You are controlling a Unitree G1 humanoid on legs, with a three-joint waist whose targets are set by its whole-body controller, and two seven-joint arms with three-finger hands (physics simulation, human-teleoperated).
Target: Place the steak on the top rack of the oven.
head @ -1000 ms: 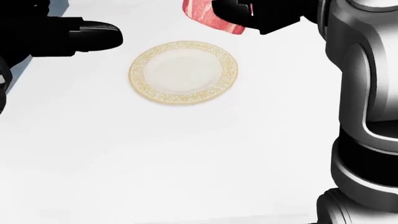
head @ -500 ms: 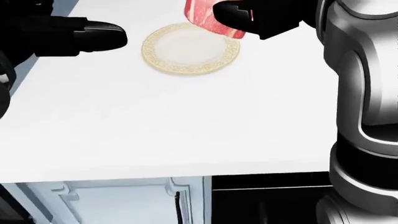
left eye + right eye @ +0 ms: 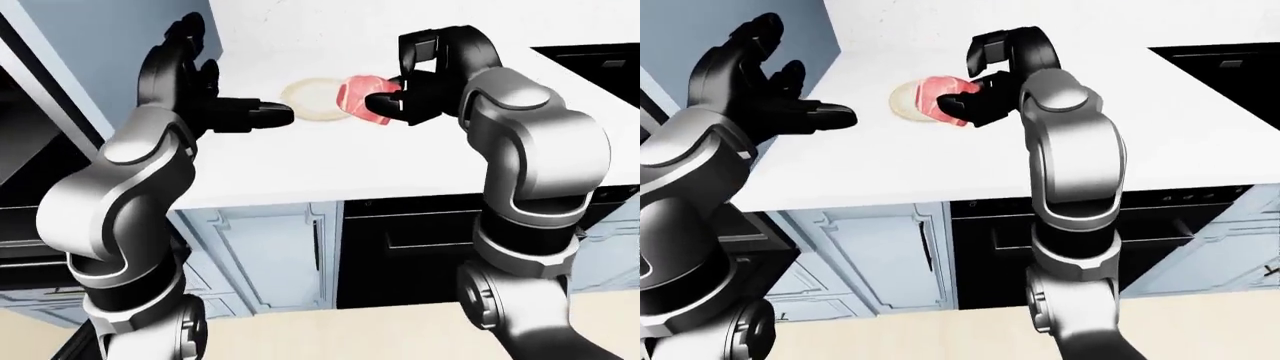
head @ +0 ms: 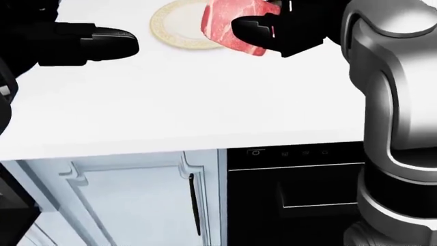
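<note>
My right hand (image 4: 263,33) is shut on a raw red steak (image 4: 229,25) and holds it above the white counter (image 4: 178,102), near an empty cream plate (image 4: 174,23) with a gold rim. The steak also shows in the left-eye view (image 3: 358,97). My left hand (image 3: 235,112) is open and empty over the counter, to the left of the plate. A black oven (image 4: 293,195) sits under the counter at lower right, its door shut.
Pale blue cabinet doors (image 4: 137,200) stand left of the oven. A black cooktop (image 3: 1230,67) lies at the counter's right end. A dark appliance (image 3: 20,150) stands at far left. Beige floor (image 3: 330,334) lies below.
The camera has pulled away from the counter: the plate slid to the top of the head view, and the counter edge, cabinets and oven came in. My right hand still holds the steak.
</note>
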